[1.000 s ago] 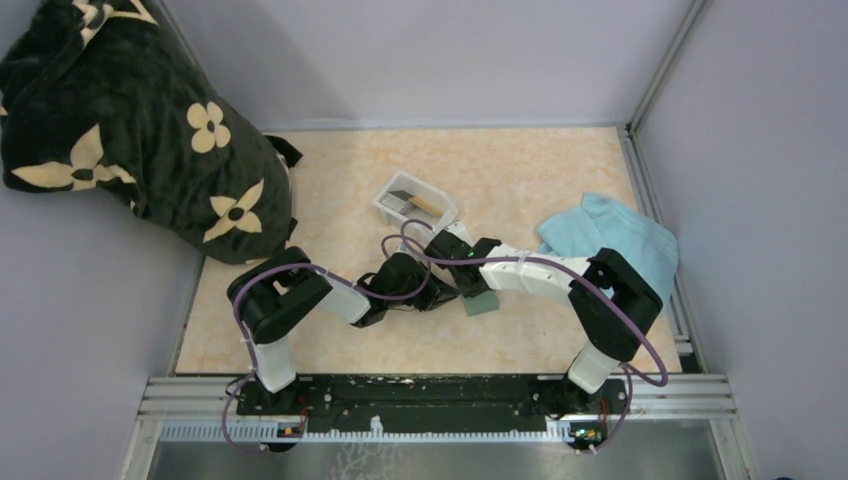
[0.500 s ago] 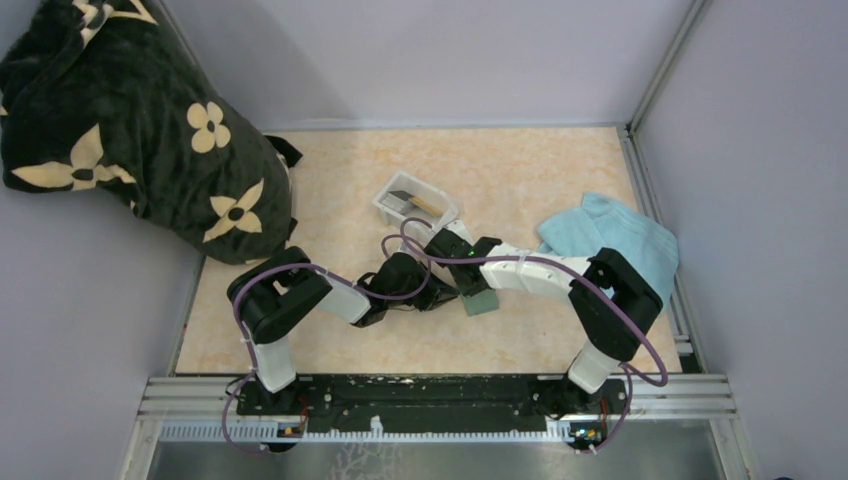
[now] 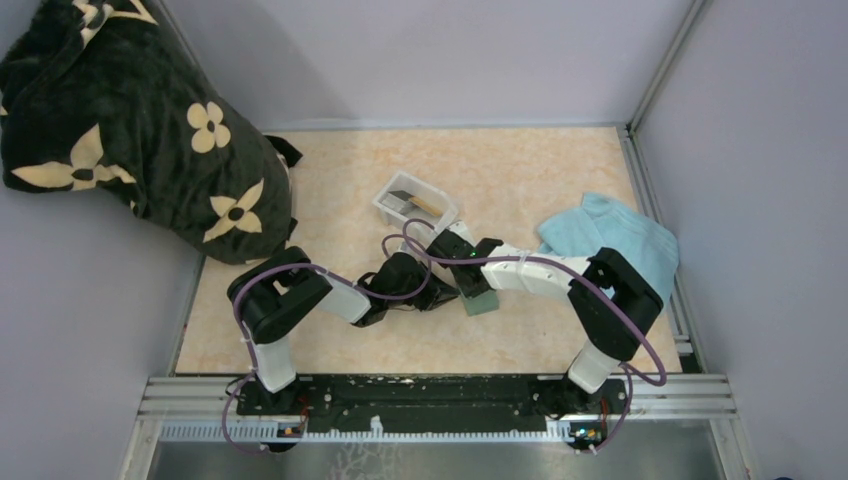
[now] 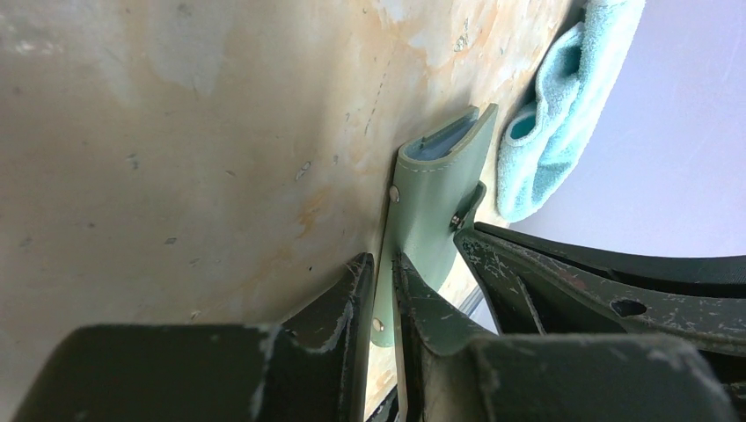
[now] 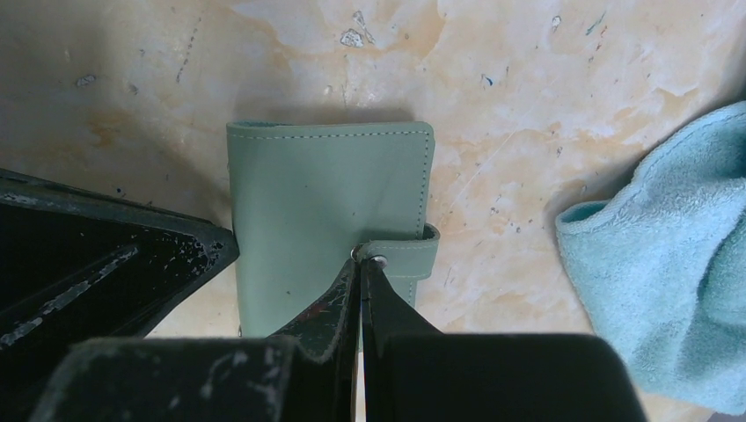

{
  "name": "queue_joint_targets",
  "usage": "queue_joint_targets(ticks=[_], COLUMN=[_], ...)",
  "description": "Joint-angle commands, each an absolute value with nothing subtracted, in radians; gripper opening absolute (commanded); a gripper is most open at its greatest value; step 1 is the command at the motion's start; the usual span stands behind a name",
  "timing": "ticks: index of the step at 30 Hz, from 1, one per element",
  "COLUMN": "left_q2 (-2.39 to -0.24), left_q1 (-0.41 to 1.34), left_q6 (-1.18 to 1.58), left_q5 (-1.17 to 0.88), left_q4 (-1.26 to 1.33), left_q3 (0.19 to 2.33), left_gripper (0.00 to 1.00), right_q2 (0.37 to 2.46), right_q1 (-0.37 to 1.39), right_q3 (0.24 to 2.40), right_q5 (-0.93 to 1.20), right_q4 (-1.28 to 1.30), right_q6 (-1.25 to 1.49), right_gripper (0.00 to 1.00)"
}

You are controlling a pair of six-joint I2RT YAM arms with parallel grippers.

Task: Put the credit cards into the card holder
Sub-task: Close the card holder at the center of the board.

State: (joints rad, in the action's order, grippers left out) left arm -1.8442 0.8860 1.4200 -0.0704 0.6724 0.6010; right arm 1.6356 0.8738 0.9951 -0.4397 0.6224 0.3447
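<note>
The card holder (image 3: 481, 301) lies closed on the table, dull grey-green, its strap (image 5: 403, 251) snapped over the front. My left gripper (image 4: 380, 274) is part open around the card holder's (image 4: 435, 198) near edge, one finger on each side of it. My right gripper (image 5: 362, 264) is shut, its tips touching the strap's snap end on the card holder (image 5: 325, 202); whether the strap is pinched does not show. Both grippers meet over the holder, the left gripper (image 3: 443, 295) beside the right gripper (image 3: 466, 284). An orange-yellow credit card (image 3: 429, 203) and a dark one (image 3: 403, 196) lie in the white tray (image 3: 440, 218).
A light blue towel (image 3: 612, 235) lies crumpled right of the holder, close to it (image 5: 669, 255). A dark flowered blanket (image 3: 140, 140) fills the back left corner. The left finger (image 5: 114, 255) sits just left of the holder in the right wrist view.
</note>
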Motion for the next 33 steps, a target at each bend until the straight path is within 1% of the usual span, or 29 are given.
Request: queue_joint_targets(ticks=[1, 33], left_q2=[-1.91, -1.917], left_q1=[0.895, 0.898], left_q6=[1.369, 1.368], left_q5=[-0.041, -0.046], left_q4=[0.476, 0.466], left_q3=[0.58, 0.591], left_gripper=[0.22, 0.22], right_q2=[1.613, 1.576], right_q1=[0.867, 0.869], right_q3=[0.978, 1.048], right_q5=[-0.42, -0.428], right_q4=[0.599, 0.62], right_q6=[0.371, 0.377], right_gripper=[0.0, 0.0])
